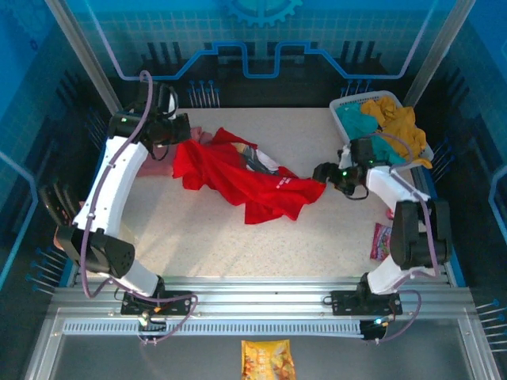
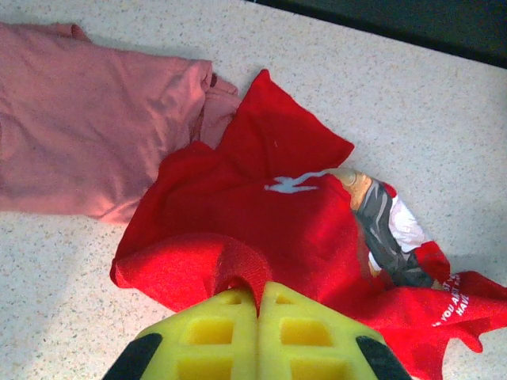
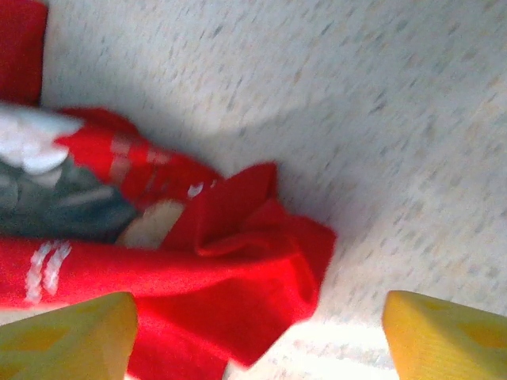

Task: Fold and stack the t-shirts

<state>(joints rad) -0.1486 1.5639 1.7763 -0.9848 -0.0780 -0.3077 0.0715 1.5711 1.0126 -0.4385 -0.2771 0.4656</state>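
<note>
While pinching crumpled red graphic-print t-shirt [image 1: 242, 180] in pressed-together left gripper [image 2: 257, 297], with right gripper [image 3: 257, 313] spread empty at three o'clock, seems early: red one not yet folded, nothing stacked with nine-o'clock dusty-pink t-shirt [image 2: 79, 134].

Blue-tinted overhead view is sharp, the table [image 1: 238, 237] evenly lit; right wrist view is blurred, with glare whitening its lower edge.

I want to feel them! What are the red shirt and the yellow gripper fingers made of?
The red t-shirt looks like soft, matte knit cloth, maybe cotton: it crumples into loose folds. The yellow fingers of the left gripper look like matte moulded plastic or rubber, with square pockets; I can't tell which.
</note>
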